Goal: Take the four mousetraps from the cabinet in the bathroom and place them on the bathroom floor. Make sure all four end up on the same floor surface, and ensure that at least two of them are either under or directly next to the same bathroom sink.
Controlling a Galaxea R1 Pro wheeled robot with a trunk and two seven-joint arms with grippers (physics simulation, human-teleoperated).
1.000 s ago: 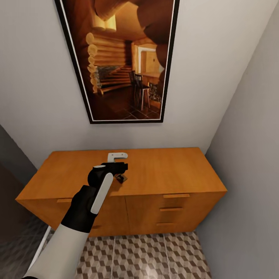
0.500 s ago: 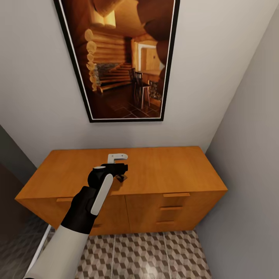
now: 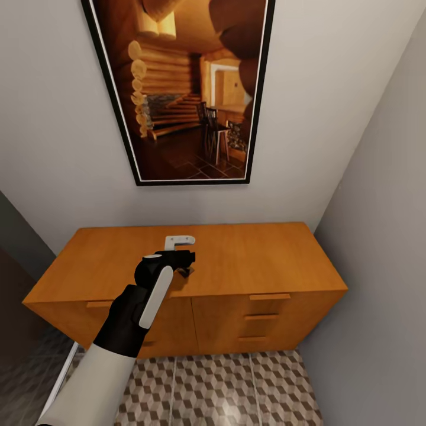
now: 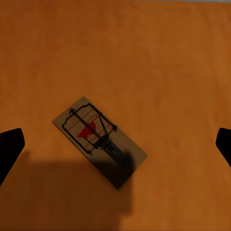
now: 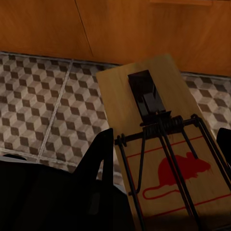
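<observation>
Barely shifted over 1 second, the left gripper (image 3: 184,264) hangs spread wide above the cabinet (image 3: 260,260) top, 1 mousetrap (image 4: 99,141) lying straight below it, long axis diagonal to the fingers, while the right gripper (image 5: 163,159) clamps another trap (image 5: 163,144).

A tall framed picture of a log-cabin interior (image 3: 189,89), black frame with a thin white inner border, hangs on the pale grey back wall (image 3: 53,148). A second grey wall (image 3: 384,236) closes the corner at the right. Below lies a floor of square tiles printed with brown-and-beige cubes (image 3: 225,390), light grout lines between them. Light is soft and even.
</observation>
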